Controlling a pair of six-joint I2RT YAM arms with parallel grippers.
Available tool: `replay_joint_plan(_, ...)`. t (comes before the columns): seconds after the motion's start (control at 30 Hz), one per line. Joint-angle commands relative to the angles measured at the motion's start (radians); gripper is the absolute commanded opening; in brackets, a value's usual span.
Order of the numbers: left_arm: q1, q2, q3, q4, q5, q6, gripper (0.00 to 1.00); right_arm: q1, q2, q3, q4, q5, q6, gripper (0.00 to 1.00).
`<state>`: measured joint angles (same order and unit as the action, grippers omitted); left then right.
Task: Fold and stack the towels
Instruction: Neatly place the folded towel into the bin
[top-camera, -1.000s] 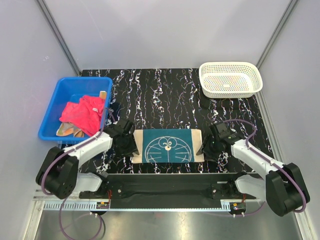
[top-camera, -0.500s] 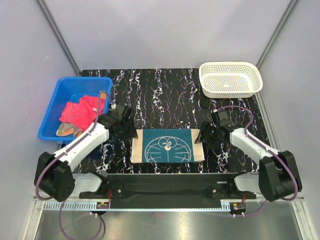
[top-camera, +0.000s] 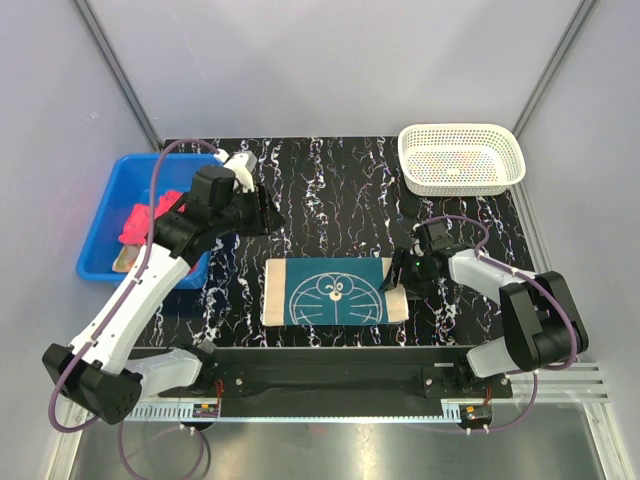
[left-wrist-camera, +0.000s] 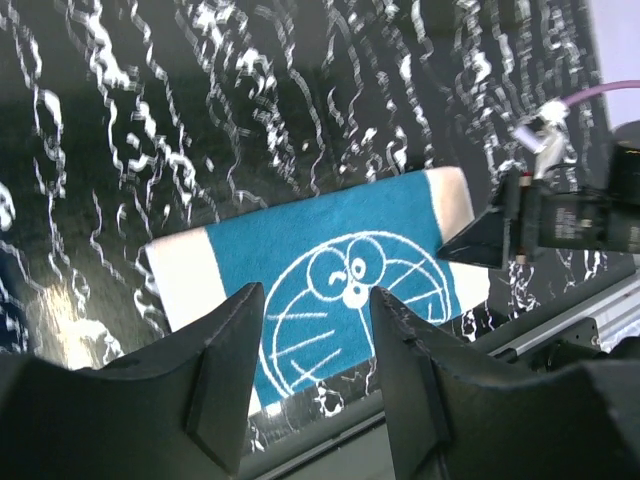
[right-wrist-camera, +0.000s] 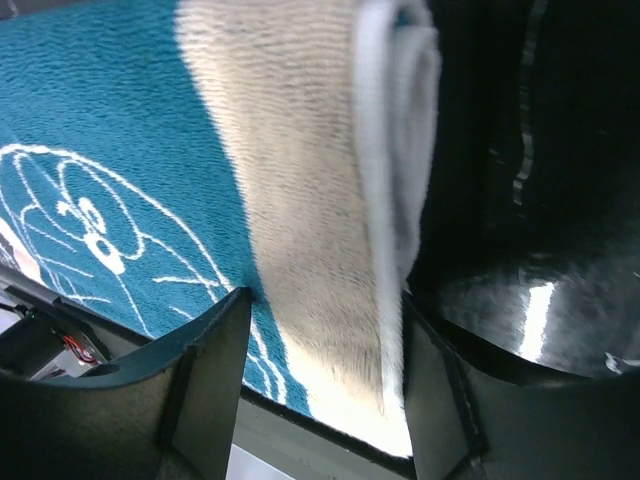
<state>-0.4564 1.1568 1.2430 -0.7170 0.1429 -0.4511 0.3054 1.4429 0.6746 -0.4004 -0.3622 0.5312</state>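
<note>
While the teal towel (top-camera: 335, 291) lies flat on the table (top-camera: 330, 190), the left gripper (left-wrist-camera: 317, 295) hangs near the blue bin (top-camera: 105, 205), jaws apart and empty. The right gripper (right-wrist-camera: 325, 300), jaws spread, straddles the towel's beige right edge.

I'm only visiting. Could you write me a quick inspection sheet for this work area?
Surface: black marbled table.
Job's things: teal towel folded flat near the front; pink towel and orange towel in blue bin.
Clutter: white basket, far right corner.
Grippers: left gripper open, high over the table; right gripper open at the teal towel's right edge.
Cables: purple cables loop along both arms.
Surroundings: grey walls.
</note>
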Motion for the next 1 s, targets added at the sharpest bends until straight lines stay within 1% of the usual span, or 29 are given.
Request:
replay_joint_plan(0.0,0.008,-0.055,-0.008,0.111,0.057,0.061,0.52,0.029,0.046,-0.006,0.037,-0.004,-0.025,0.64)
replay_joint_plan(0.07,0.009,-0.062,-0.014,0.114,0.058,0.066,0.53,0.038,0.062,-0.003,0.034,0.002,-0.025,0.63)
replay_joint_plan(0.17,0.015,-0.062,-0.019,0.108,0.049,0.087,0.54,0.052,0.065,0.009,0.025,0.014,-0.019,0.59)
replay_joint_plan(0.27,0.025,-0.054,-0.011,0.084,0.027,0.106,0.54,0.057,0.062,0.028,0.011,0.044,-0.023,0.47)
replay_joint_plan(0.3,0.033,-0.052,-0.008,0.077,0.023,0.114,0.54,0.057,0.065,0.039,0.003,0.054,-0.030,0.38)
replay_joint_plan(0.37,0.036,-0.057,-0.011,0.083,0.014,0.121,0.54,0.057,0.083,0.083,-0.041,0.101,-0.049,0.31)
replay_joint_plan(0.43,0.038,-0.062,-0.023,0.088,-0.014,0.115,0.54,0.057,0.106,0.141,-0.073,0.123,-0.063,0.21)
replay_joint_plan(0.6,0.039,-0.042,-0.036,0.050,-0.103,0.100,0.54,0.055,0.148,0.275,-0.149,0.187,-0.128,0.13)
replay_joint_plan(0.63,0.039,-0.040,-0.053,0.054,-0.124,0.100,0.54,0.057,0.174,0.330,-0.175,0.199,-0.152,0.11)
replay_joint_plan(0.8,0.041,-0.063,-0.097,0.063,-0.186,0.103,0.54,0.055,0.280,0.503,-0.248,0.252,-0.246,0.08)
replay_joint_plan(0.9,0.041,-0.088,-0.123,0.070,-0.229,0.104,0.54,0.055,0.362,0.644,-0.302,0.305,-0.321,0.06)
replay_joint_plan(0.93,0.041,-0.100,-0.131,0.074,-0.241,0.106,0.54,0.055,0.407,0.733,-0.322,0.337,-0.336,0.06)
replay_joint_plan(0.97,0.041,-0.106,-0.140,0.086,-0.246,0.109,0.54,0.051,0.431,0.779,-0.369,0.350,-0.367,0.05)
